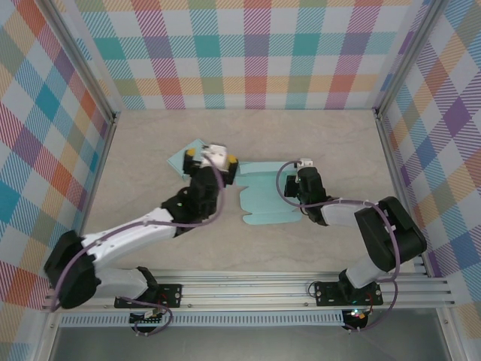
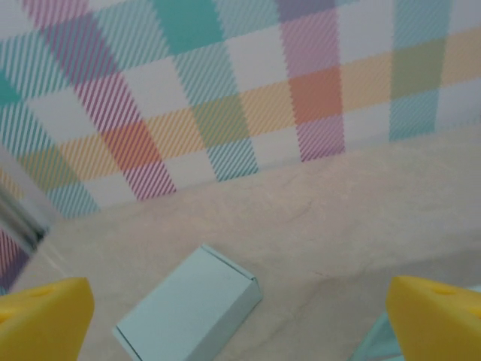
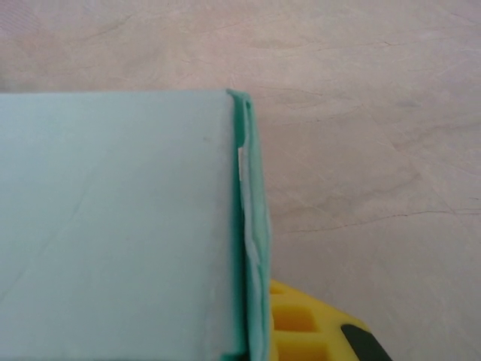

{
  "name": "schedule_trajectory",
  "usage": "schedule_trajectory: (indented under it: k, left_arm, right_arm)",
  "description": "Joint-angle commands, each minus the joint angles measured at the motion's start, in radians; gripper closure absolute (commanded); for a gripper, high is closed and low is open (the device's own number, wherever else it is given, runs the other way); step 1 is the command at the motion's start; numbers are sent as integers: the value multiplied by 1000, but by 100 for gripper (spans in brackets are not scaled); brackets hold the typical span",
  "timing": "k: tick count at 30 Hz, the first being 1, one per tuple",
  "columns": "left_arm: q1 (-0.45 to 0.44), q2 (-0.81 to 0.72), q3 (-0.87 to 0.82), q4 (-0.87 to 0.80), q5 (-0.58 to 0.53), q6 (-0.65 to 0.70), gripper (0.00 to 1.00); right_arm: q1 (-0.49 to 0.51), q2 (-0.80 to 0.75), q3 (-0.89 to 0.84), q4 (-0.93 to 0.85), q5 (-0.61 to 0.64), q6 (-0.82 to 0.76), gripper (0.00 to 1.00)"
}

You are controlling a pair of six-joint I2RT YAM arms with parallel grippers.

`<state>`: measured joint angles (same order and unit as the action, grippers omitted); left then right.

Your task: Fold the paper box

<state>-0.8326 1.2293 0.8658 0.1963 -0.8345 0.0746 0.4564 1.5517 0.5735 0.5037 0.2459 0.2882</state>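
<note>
A flat pale-teal paper box blank (image 1: 264, 197) lies on the table's middle. My right gripper (image 1: 303, 179) is at its right edge. In the right wrist view a raised panel (image 3: 113, 226) of the blank stands on edge, and its doubled edge (image 3: 254, 226) presses against one yellow finger (image 3: 308, 327). The other finger is hidden behind the panel, and the gripper (image 3: 259, 335) looks shut on this edge. My left gripper (image 1: 213, 158) is open high above the table. Its yellow fingertips (image 2: 41, 320) stand wide apart with nothing between them (image 2: 240, 331).
A small folded teal box (image 2: 188, 308) lies on the table just beyond the left gripper, also visible from above as box (image 1: 186, 155). Plaid walls (image 1: 248, 53) close in the back and both sides. A metal rail (image 1: 301, 289) runs along the near edge.
</note>
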Motion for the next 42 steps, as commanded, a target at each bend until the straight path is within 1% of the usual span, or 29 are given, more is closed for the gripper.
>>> schedule_trajectory:
  k: [1,4,5,7,10,16,27,35,40,42]
  left_arm:
    - [77,-109,-46,-287,137,-463,0]
    - [123,-174,-64,-341,258,-598,0]
    - [139,-180,-62,-353,307,-619,0]
    - [159,-178,-50,-356,416,-627,0]
    - [159,-134,-14,-367,517,-599,0]
    - [159,-14,40,-409,535,-574,0]
    - [160,146,90,-407,529,-577,0]
    - [158,226,94,-301,547,-604,0]
    - [150,255,80,-185,610,-642,0]
    - [138,269,73,-153,617,-656,0]
  right_arm:
    - [22,-47,-6,-37,-16,43,100]
    - [40,-68,0,-82,-2,72,100]
    - [46,-72,6,-100,8,81,100]
    - [62,-82,16,-139,28,98,100]
    - [90,-100,23,-177,55,119,100]
    - [126,-133,59,-261,94,147,100]
    - [154,-157,67,-292,96,155,100]
    - [165,-173,66,-295,86,173,100]
    - [175,-169,66,-305,100,213,100]
    - [177,-173,63,-302,101,237,100]
